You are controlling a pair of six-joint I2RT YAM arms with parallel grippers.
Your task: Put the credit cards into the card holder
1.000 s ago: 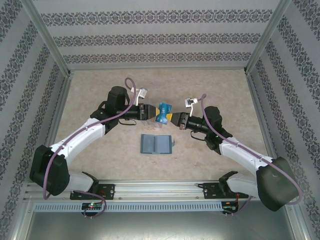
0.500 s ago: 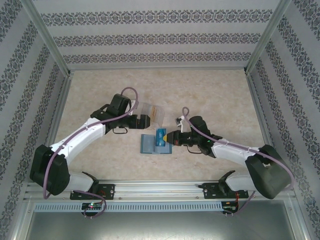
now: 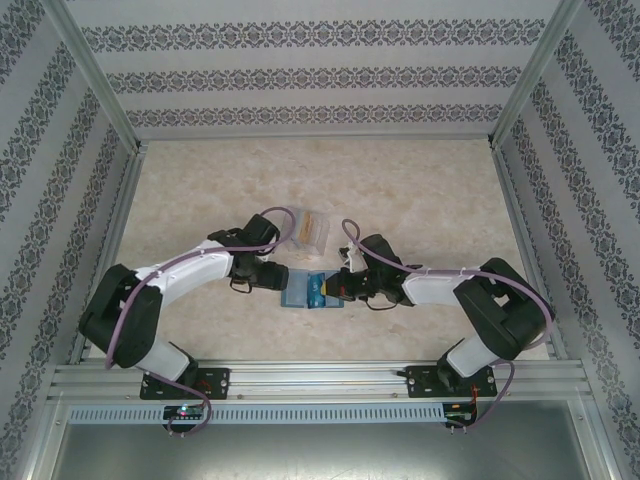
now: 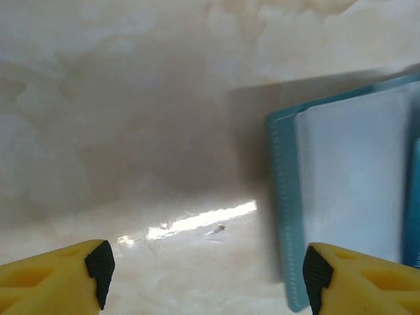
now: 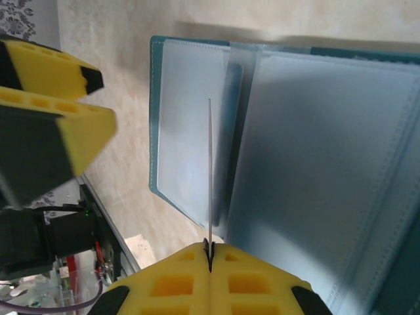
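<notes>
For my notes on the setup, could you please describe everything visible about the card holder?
The card holder lies open on the table: teal cover with a stitched edge, pale grey-blue pockets inside. The right claw holds a credit card edge-on over its pockets; the open left claw hovers at its left edge.

Holder (image 3: 297,290) teal, lies open flat, grey-blue pockets up. One card (image 5: 210,164) stands on edge just over holder's pocket page, seen edge-on as a thin line.
</notes>
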